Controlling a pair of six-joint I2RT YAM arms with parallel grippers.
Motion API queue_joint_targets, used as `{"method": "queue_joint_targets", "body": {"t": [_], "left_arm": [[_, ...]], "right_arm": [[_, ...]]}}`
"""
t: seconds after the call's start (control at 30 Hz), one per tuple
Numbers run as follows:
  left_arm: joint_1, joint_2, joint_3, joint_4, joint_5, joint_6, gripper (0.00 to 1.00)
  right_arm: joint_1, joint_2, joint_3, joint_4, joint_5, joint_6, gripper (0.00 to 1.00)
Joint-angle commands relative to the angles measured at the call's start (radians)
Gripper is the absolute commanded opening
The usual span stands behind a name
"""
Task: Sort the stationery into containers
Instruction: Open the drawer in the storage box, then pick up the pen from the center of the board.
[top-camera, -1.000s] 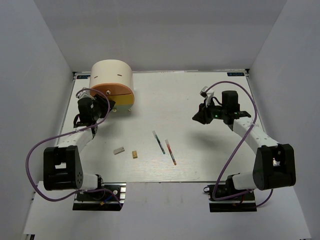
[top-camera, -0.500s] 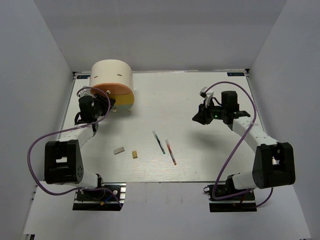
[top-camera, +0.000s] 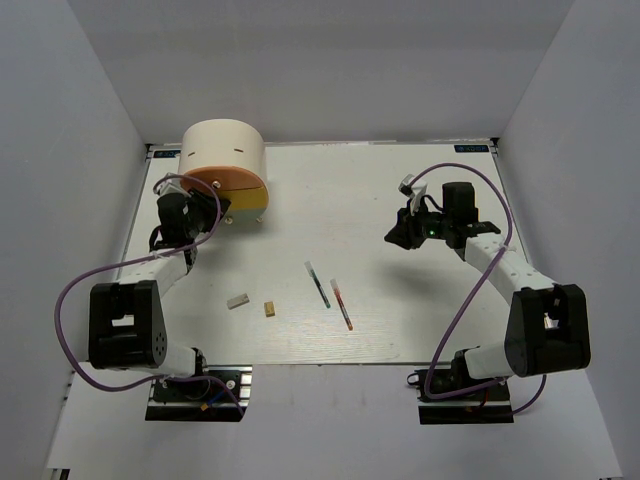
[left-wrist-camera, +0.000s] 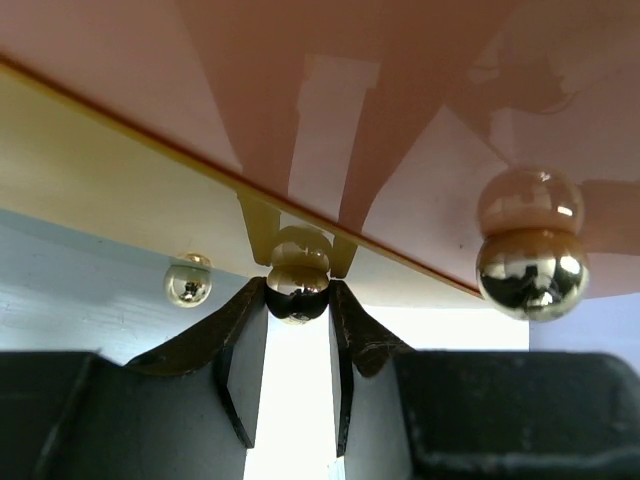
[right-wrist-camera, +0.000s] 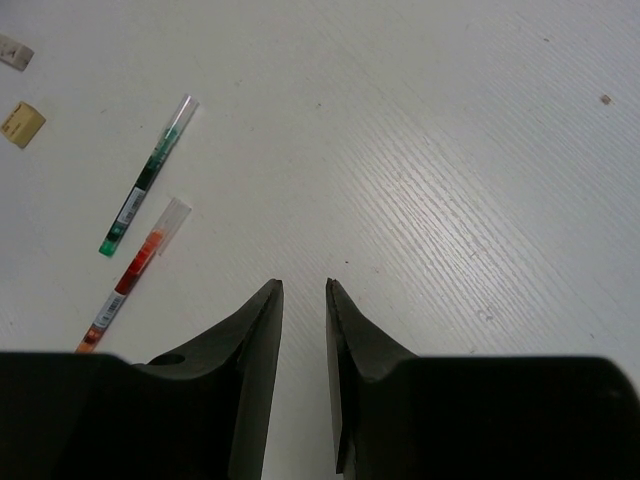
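My left gripper (top-camera: 205, 212) sits at the front of the cream drum (top-camera: 224, 148), against its orange tray (top-camera: 225, 181) and yellow tray (top-camera: 255, 203). Nearer me than the drum lie a grey block (top-camera: 237, 301) and a tan block (top-camera: 269, 309). Further right of it are a green pen (top-camera: 318, 284) and a red pen (top-camera: 341, 304). My right gripper (top-camera: 397, 235) hangs far right of the drum.

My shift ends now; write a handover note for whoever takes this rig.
Left gripper: jaws pinched on a tray knob at the drum.
Right gripper: slightly open, empty, hovering over the table.
On the table: green pen, red pen, grey block, tan block. No highlighters in view.
Done: nothing I can confirm.
Left: probably pull the knob, then sort those four items.
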Motion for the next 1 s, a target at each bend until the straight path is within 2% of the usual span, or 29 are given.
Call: {"method": "queue_joint_targets", "body": {"t": [0.0, 0.23, 0.43, 0.5, 0.53, 0.57, 0.67, 0.73, 0.8, 0.97], "left_arm": [[0.006, -0.065, -0.06, 0.03, -0.006, -0.009, 0.24], [0.006, -0.217, -0.181, -0.001, -0.006, -0.018, 0.24], [0.006, -0.286, -0.232, -0.024, -0.026, -0.029, 0.24], [0.006, -0.286, -0.232, -0.033, -0.026, -0.029, 0.31], [0.006, -0.286, -0.232, -0.033, -0.026, -0.029, 0.37], [0.006, -0.286, -0.222, -0.033, -0.026, -0.029, 0.55], [0.006, -0.286, -0.21, -0.052, -0.026, -0.029, 0.77], [0.006, -0.286, -0.201, -0.061, -0.026, -0.019, 0.82], [0.006, -0.313, -0.19, -0.09, -0.026, -0.009, 0.86], [0.006, -0.401, -0.181, -0.189, -0.026, 0.016, 0.88]], "right_arm": [[-0.001, 0.007, 0.024, -0.009, -0.009, -0.009, 0.3], [0.0, 0.019, 0.025, -0.014, -0.015, -0.009, 0.3], [0.003, 0.025, 0.031, -0.012, -0.023, -0.009, 0.3], [0.0, 0.024, 0.033, -0.015, -0.023, -0.015, 0.3], [0.003, 0.024, 0.034, -0.025, -0.029, -0.023, 0.3], [0.003, 0.022, 0.036, -0.032, -0.032, -0.032, 0.32], [0.011, 0.025, 0.047, -0.078, -0.046, -0.075, 0.42], [0.029, 0.03, 0.065, -0.135, -0.048, -0.099, 0.53], [0.048, 0.039, 0.083, -0.164, -0.041, -0.115, 0.56], [0.095, 0.073, 0.123, -0.227, -0.017, -0.125, 0.59]]}}
